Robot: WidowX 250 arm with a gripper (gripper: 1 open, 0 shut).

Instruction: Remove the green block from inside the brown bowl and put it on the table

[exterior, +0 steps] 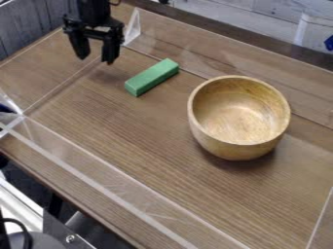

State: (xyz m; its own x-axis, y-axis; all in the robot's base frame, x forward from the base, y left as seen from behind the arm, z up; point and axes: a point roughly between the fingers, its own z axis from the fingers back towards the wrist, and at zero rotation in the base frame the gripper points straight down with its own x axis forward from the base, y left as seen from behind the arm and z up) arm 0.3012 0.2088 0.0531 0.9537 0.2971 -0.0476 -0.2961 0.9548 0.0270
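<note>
One green block (152,77): smooth rectangular bar, flat on the counter (117,146), outside the bowl, at its 10 o'clock.
Brown bowl (240,117): round, grained wood, thick rim.
Hand (95,49): black, fingers spread, holding nothing, at the block's 10 o'clock.

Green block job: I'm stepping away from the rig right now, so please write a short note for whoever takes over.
Pincer: open, empty, pointing down over the far left part of the table, touching nothing.
Green block: lying flat on the table, left of the brown bowl, clear of its rim and clear of the pincer.
Brown bowl: upright, nothing inside it.
Done: the block is out of the bowl and on the table.
Left: nothing seems to remain on the task itself; probably just move the arm away.
</note>
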